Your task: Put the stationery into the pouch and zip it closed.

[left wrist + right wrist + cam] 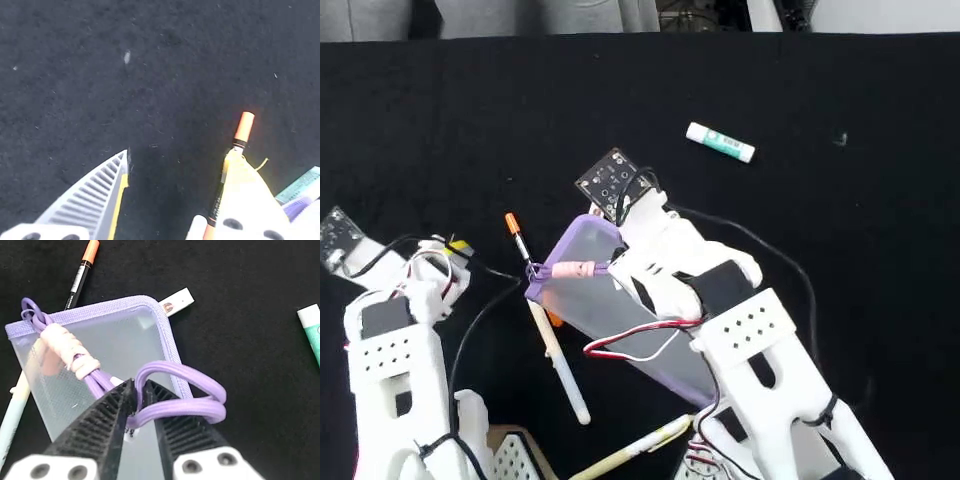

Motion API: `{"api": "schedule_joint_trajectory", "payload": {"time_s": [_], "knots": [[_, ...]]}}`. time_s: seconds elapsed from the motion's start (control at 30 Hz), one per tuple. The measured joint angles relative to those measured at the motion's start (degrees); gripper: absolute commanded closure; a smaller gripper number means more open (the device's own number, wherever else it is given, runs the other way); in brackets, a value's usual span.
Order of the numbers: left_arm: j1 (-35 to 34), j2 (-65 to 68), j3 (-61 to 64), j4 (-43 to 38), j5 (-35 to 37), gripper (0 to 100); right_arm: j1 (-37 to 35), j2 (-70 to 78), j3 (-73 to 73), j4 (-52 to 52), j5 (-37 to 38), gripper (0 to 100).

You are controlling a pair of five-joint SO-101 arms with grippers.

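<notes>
The left end effector (180, 156) is hanging with its fingers spread over the black tabletop (840, 260). An orange-capped pen (516, 235) is lying just beside it, its lower end hidden at the corner of the purple-edged pouch (590, 295). The right arm is covering much of the pouch, and the right end effector (136, 392) is pinching the pouch's purple cord loop (200, 390). A glue stick (720, 141) is lying well apart, farther right.

The right gripper (136, 387) sits over the pouch (112, 347), pinching the pull cord (200, 402) that lies across it. The glue stick (720, 142) lies well beyond its fingertips on the table (840, 250). The marker (243, 127) lies just beside one finger of the left gripper (180, 154), between it and the pouch, with a long pen (558, 355) alongside the pouch's near edge.
</notes>
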Motion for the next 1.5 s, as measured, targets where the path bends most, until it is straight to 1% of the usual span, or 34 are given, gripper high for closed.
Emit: {"api": "schedule_joint_trajectory", "payload": {"time_s": [0.1,0.27,0.33,0.73,0.9,1.17,1.3,1.5], "knots": [[2.55,0.00,-0.35,0.97,1.67,70,0.00,0.00,0.00,0.00,0.00,98.7],[9.23,0.00,-0.35,1.23,6.07,70,0.00,0.00,0.00,-0.18,0.00,98.7],[10.29,0.00,-1.05,1.23,7.12,70,0.00,0.00,0.00,-0.70,0.00,98.7],[10.90,-0.09,-2.73,-6.77,12.31,70,0.00,0.00,-16.53,-1.05,0.09,98.7],[10.90,-0.09,-6.77,-7.30,13.63,70,0.00,0.00,-21.27,-3.25,0.09,98.7],[11.34,-0.09,-10.11,-7.30,19.34,70,0.00,0.00,-26.99,-5.19,0.09,98.7],[11.34,-0.09,-12.66,-7.30,19.78,70,0.00,0.00,-32.26,-5.19,0.18,98.7],[11.34,0.00,-13.01,-7.30,19.78,70,0.00,0.26,-41.14,-5.36,0.18,98.7]]}}
